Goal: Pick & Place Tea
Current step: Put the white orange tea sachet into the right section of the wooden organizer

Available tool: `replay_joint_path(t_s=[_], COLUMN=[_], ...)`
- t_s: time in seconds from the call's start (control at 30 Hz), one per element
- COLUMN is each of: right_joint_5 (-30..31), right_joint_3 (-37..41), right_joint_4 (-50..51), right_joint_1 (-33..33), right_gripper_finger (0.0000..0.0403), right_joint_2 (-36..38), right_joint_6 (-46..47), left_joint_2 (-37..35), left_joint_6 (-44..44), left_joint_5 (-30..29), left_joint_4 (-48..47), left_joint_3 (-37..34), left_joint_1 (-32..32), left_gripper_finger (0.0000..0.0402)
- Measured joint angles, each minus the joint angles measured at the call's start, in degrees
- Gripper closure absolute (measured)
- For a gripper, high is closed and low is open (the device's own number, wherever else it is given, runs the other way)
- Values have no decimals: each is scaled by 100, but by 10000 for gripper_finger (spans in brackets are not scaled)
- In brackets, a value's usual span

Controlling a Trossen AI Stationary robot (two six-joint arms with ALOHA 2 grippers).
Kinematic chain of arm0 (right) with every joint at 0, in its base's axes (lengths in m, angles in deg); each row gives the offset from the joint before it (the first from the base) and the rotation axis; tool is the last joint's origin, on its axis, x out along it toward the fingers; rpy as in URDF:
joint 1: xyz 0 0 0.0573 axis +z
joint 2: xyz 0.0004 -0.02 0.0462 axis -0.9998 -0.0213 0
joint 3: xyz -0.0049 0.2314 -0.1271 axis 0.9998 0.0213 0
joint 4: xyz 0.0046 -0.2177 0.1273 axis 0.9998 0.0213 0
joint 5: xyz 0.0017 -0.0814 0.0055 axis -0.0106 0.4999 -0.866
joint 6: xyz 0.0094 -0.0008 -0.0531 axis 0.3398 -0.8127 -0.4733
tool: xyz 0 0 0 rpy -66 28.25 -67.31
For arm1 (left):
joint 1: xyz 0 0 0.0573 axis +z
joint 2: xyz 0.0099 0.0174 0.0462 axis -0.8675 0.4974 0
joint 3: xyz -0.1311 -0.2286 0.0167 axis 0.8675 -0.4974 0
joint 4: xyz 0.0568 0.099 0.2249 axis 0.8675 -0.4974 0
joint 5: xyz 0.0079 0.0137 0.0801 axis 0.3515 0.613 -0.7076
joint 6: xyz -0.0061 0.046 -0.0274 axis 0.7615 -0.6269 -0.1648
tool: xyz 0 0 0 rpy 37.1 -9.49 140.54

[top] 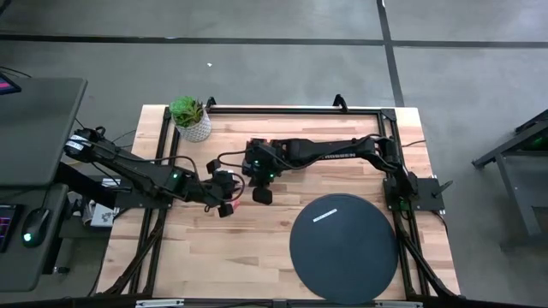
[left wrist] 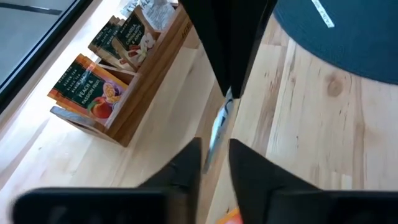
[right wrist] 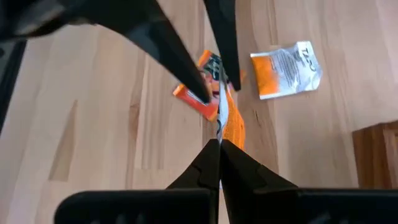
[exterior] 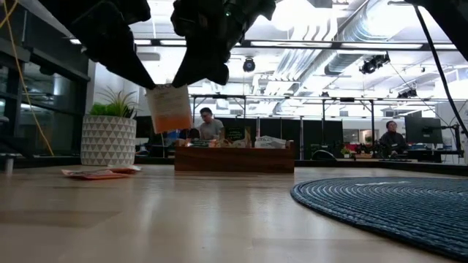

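One tea sachet point(exterior: 170, 108), orange and white, hangs in the air above the table's middle, between my two grippers. My right gripper point(right wrist: 219, 146) is shut on it. My left gripper point(left wrist: 214, 168) faces it from the table's left side. Its fingers stand a little apart, with the sachet's other edge point(left wrist: 213, 140) in the gap between them. In the high view the grippers meet at mid-table, left point(top: 227, 204) and right point(top: 261, 194). Below them, more sachets point(right wrist: 286, 68) lie flat on the wood. The wooden tray point(left wrist: 143, 93) holds upright sachets. My right gripper pinches the sachet's thin edge point(right wrist: 220, 127) between its two fingers, slanting down from the table's right side. The sachet hangs upright and clear of the table. My left gripper: its fingers flank the opposite edge with a visible gap, and I cannot tell whether either one touches it.
A dark blue woven disc point(top: 342, 248) lies at the near right of the table. A potted plant point(top: 190, 118) stands at the far left corner. The tray point(exterior: 234, 159) sits toward the far edge, behind the grippers. Bare wood lies near the front left.
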Motion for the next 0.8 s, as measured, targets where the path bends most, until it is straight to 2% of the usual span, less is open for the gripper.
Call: replay_joint_path(t_s=[0.2, 0.33, 0.57, 0.8], right_joint_5=[350, 422, 150, 216], right_joint_3=[0, 0, 0, 0], right_joint_4=[336, 801, 1619, 1787], right_joint_1=[0, -17, -136, -416], right_gripper_finger=[402, 403, 403, 403], right_joint_2=[0, 0, 5, 298], right_joint_6=[-36, -132, -448, -573], left_joint_2=[0, -87, -291, -459], left_joint_6=[11, 409, 887, 1062], left_joint_5=[-1, 1, -147, -233], left_joint_4=[15, -185, -813, -1125], left_joint_3=[0, 0, -15, -42], left_joint_1=[0, 0, 0, 4], left_gripper_finger=[226, 189, 179, 179])
